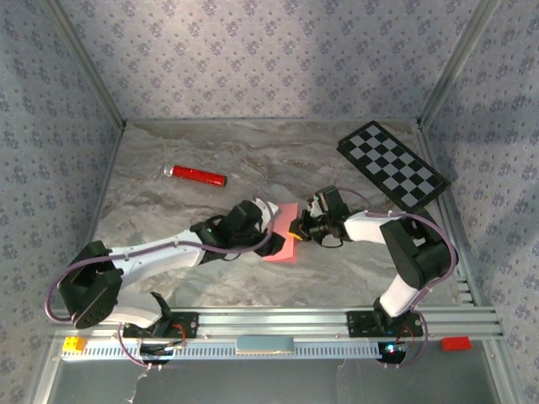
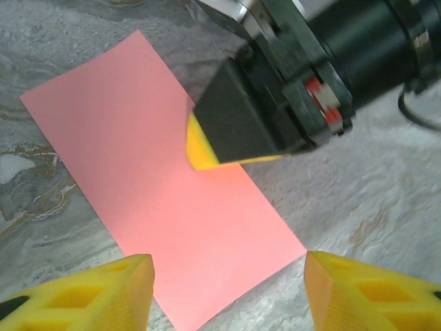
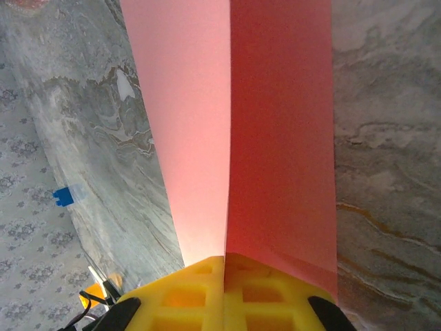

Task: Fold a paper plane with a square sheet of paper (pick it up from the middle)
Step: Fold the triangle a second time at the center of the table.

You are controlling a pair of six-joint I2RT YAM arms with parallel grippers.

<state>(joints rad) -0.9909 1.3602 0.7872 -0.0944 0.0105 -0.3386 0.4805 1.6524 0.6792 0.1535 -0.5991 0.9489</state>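
Closest to me in the overhead view is the metal rail (image 1: 278, 321) with both arm bases bolted to it, a small yellow block (image 1: 74, 344) at its left end and a red block (image 1: 456, 342) near its right end. Beyond it, both arms reach in over the marbled table (image 1: 354, 273) toward the middle.

That is where I find the square sheet of paper (image 1: 282, 242), folded to a narrower pink rectangle and lying near the table's centre between the two wrists.

My left gripper (image 1: 271, 238) sits at the paper's left side. On its wrist camera the yellow fingers (image 2: 103, 293) stand well apart, one on either side of the sheet's near corner, and they have hold of nothing. The tips do not touch the table.

My right gripper (image 1: 301, 227) comes in from the opposite side, its jaws closed tight on the sheet about midway along one long edge. On its own camera the paper runs away from the closed fingers (image 3: 186, 296) in two pink bands, paler on the left and darker on the right, meeting at a straight crease.

Farther back, a red cylinder (image 1: 195, 175) lies on its side left of centre, well apart from the paper. A black-and-white checkerboard (image 1: 393, 164) lies at the far right, near the patterned wall.
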